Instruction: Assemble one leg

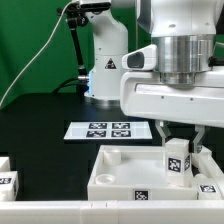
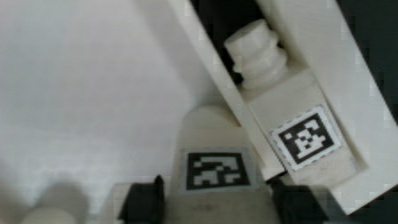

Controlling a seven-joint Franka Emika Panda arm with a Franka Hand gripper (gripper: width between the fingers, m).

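My gripper (image 1: 178, 142) is shut on a leg (image 1: 177, 160), a white stubby post with a black-and-white tag. It holds the leg upright over the corner of the white tabletop (image 1: 120, 168) that lies nearest the exterior view's right. In the wrist view the leg (image 2: 214, 140) sits between my two dark fingers (image 2: 143, 202), with my gripper (image 2: 217, 203) closed on its sides. The tabletop's flat inner face (image 2: 89, 90) and its raised rim lie beyond it. The leg's lower end is hidden.
The marker board (image 1: 108, 130) lies behind the tabletop. Another leg (image 1: 8, 180) lies at the exterior view's left edge, and one (image 1: 209, 189) at the right. The arm's base (image 1: 105, 70) stands at the back. A white ledge (image 1: 60, 212) runs along the front.
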